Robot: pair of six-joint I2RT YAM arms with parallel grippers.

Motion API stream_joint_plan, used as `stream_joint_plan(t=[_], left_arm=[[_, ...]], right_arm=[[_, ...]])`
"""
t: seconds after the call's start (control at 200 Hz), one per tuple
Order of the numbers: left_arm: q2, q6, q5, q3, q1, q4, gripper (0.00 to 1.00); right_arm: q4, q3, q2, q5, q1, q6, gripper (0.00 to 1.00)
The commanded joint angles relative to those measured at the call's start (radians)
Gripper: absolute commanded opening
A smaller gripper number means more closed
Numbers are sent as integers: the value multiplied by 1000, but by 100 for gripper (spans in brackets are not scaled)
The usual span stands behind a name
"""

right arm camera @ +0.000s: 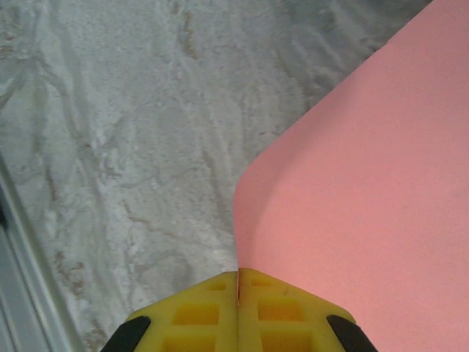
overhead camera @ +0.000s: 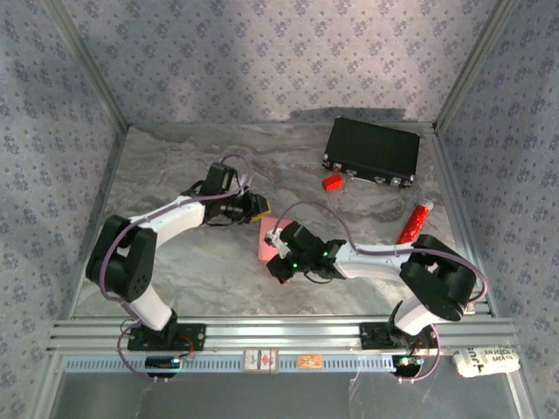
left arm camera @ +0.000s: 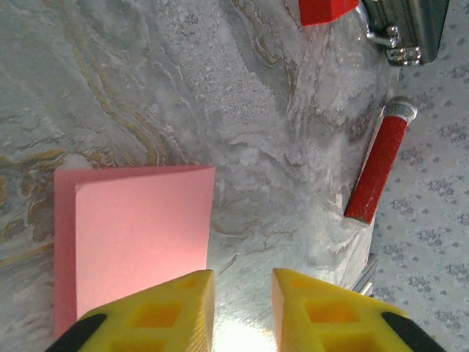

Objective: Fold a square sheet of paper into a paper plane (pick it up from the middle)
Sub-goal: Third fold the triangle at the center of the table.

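So, biggest to smallest:
- The table (overhead camera: 201, 279) is a grey marbled top. All the action is around its middle, a bit toward the near edge, which I'd guess is simply where both arms reach comfortably.
- The black case (overhead camera: 371, 150) sits in the far right corner, well apart from the work.
- The square sheet of paper (left arm camera: 139, 235) lies near the middle of the table, between the two grippers. It's salmon pink and already doubled over: a lighter top flap on a lower layer that peeks out as a strip on two sides, so the edges don't quite line up. No paper plane yet, and I'd call this an early fold.
- The right gripper (right arm camera: 238, 273) has its jaws pinched together on one edge of the sheet, and the paper curves up out of them. My read is that it's holding that side to lift or steer it.
- The left gripper (left arm camera: 242, 275) shows a narrow gap between its jaws with nothing in it. It hovers at the sheet's edge with one finger over the pink, probably lining up to pin or crease.
- The red-and-white tube (overhead camera: 414, 222) lies by the right edge.
- The small red block (overhead camera: 332, 182) sits just in front of the case.
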Motion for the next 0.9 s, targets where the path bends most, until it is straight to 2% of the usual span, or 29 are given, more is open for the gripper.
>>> stream_joint_plan(t=[0.0, 0.175, 0.295, 0.44, 0.894], left_arm=[[60, 69, 55, 53, -11, -67, 23], [157, 117, 79, 114, -36, -106, 20], [207, 141, 39, 127, -51, -121, 16], [274, 159, 43, 140, -59, -123, 13], [335, 215, 2, 117, -68, -166, 11]], right_arm=[[44, 7, 23, -83, -6, 57, 4], [93, 0, 41, -104, -6, 82, 4], [111, -3, 54, -113, -10, 91, 4], [127, -6, 71, -130, -20, 100, 4], [75, 4, 101, -150, -108, 87, 3]])
